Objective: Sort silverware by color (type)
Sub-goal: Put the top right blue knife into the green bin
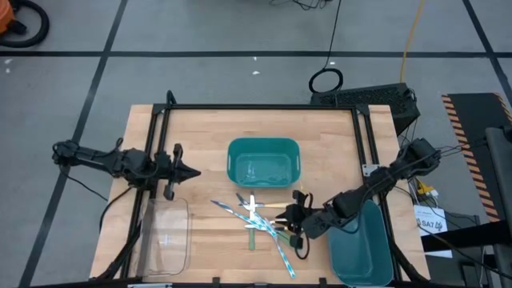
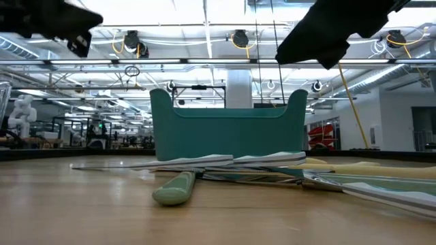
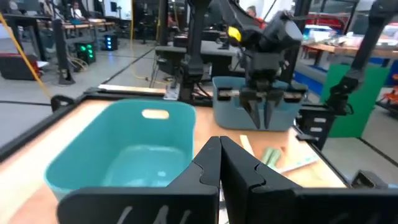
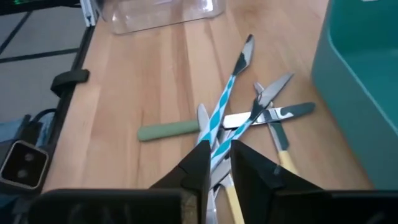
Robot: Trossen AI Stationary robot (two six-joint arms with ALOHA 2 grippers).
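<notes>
Picking comes first: right gripper (image 4: pixel 216 155), its fingers just a little apart, hangs over the silverware (image 4: pixel 249 115); next it must pinch one striped piece (image 4: pixel 225 104); left gripper (image 1: pixel 190 170) moves, pressed together

Grey floor (image 1: pixel 200 32) running under the wood table (image 1: pixel 208 136), black tape lines (image 1: pixel 240 54) crossing it. Yellow cable (image 1: pixel 410 36) trailing down at upper right, black cable loop (image 1: pixel 326 80) lying near the table's far edge. Low view: ceiling lights (image 2: pixel 225 13) glowing over open workshop space, white pillar (image 2: pixel 240 88) standing mid-room, benches and gear sitting behind.
</notes>
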